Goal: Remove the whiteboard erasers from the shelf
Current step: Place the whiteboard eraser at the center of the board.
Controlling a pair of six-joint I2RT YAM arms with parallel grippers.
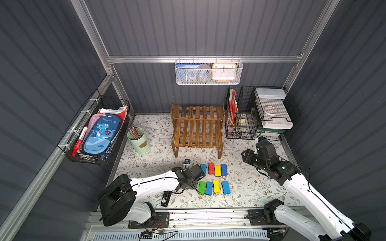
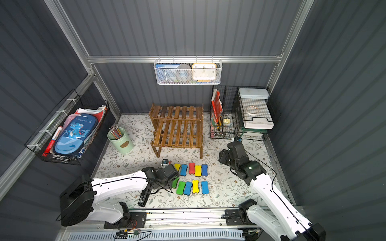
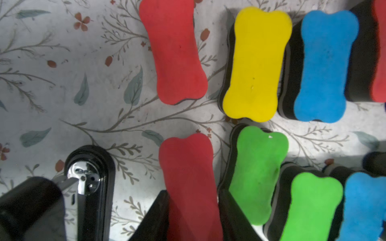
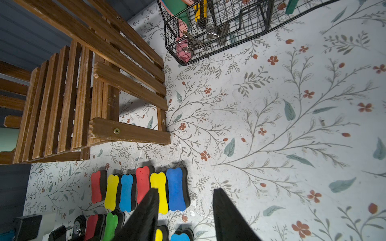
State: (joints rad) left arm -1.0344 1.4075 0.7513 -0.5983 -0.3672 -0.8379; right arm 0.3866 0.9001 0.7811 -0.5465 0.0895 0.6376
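Pinching red eraser [image 3: 188, 167] by its sides, left gripper [image 3: 193, 195] sits in front of shelf [image 1: 197, 109], where other erasers [image 1: 217, 170] lie in two rows; right gripper [image 4: 186, 191] jaws spread, hovering front-right of shelf.

A black stapler [image 3: 89, 183] is spotted just beside the left gripper [image 3: 192, 194]; a green pencil cup [image 1: 139, 140] is set well apart from it; a wire-mesh organiser [image 4: 208, 31] is seen ahead of the right gripper [image 4: 186, 189].
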